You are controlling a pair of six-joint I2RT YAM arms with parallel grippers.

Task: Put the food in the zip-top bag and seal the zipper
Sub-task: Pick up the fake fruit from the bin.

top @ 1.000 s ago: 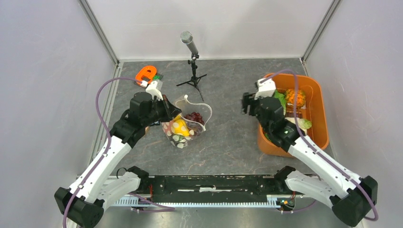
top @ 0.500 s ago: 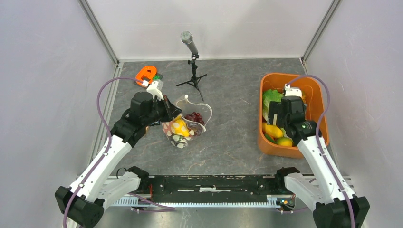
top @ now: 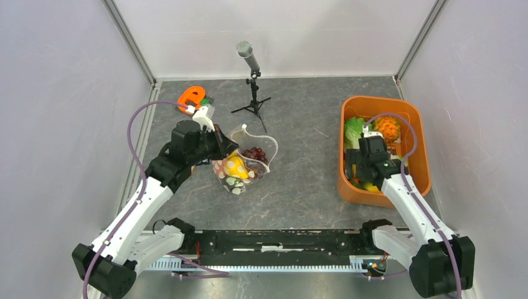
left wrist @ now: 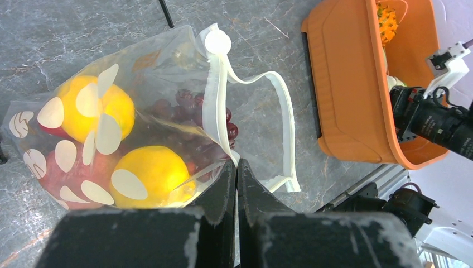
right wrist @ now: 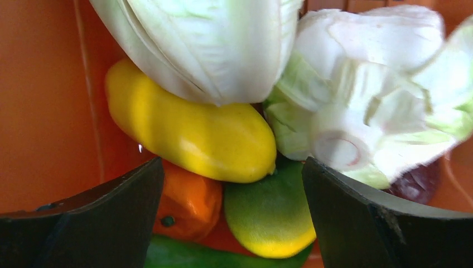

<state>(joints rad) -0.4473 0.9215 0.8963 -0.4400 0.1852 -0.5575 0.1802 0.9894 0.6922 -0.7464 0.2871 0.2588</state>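
The zip-top bag (top: 240,167) (left wrist: 139,111) lies left of centre with its mouth gaping. It holds yellow food (left wrist: 150,176), a red piece (left wrist: 56,173) and purple grapes (top: 254,153). My left gripper (top: 218,146) (left wrist: 236,170) is shut on the bag's mouth edge, right at the white zipper (left wrist: 215,106). My right gripper (top: 360,171) (right wrist: 232,167) hangs open inside the orange tub (top: 425,146), low over the food. Between its fingers lie a yellow pepper (right wrist: 195,131), a green-yellow mango (right wrist: 270,218) and an orange piece (right wrist: 187,204). Pale lettuce (right wrist: 223,44) sits just beyond.
A microphone on a small tripod (top: 252,81) stands behind the bag. An orange object (top: 192,96) lies at the back left corner. The tub also holds green lettuce (top: 355,129) and an orange pineapple (top: 387,128). White walls close in both sides and the back.
My right arm swung from beside the tub to over it and lowered into it, its jaws opening wide. The left arm and the bag have not moved.
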